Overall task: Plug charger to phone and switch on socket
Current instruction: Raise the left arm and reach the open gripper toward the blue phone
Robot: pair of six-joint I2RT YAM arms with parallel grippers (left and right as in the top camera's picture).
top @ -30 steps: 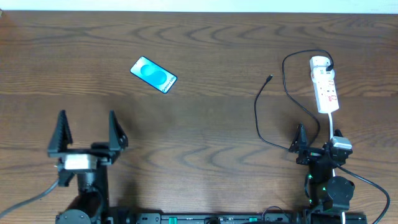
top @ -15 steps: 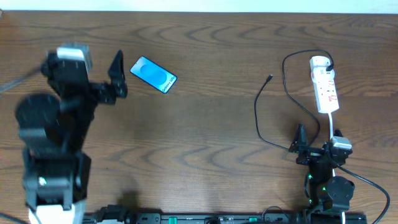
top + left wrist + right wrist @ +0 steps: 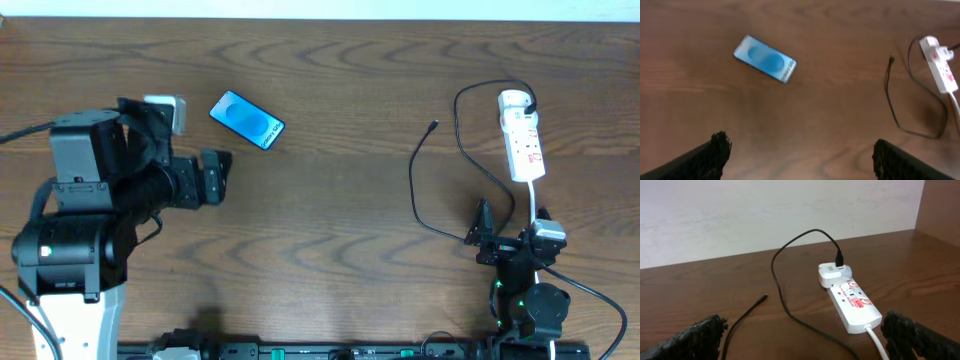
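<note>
Left gripper [image 3: 800, 142]: fingers [image 3: 715, 152] spread wide at the lower corners. Phone [image 3: 765, 58] flat on wooden table [image 3: 830, 115], screen up, skewed, white strip at its lower-right end. Charger [image 3: 886, 85] tip lies loose. Socket [image 3: 939, 70] at right edge.

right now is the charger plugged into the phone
Not plugged in. The charger has its free tip lying bare on the table, well apart from the phone, and no cable reaches the phone.
</note>
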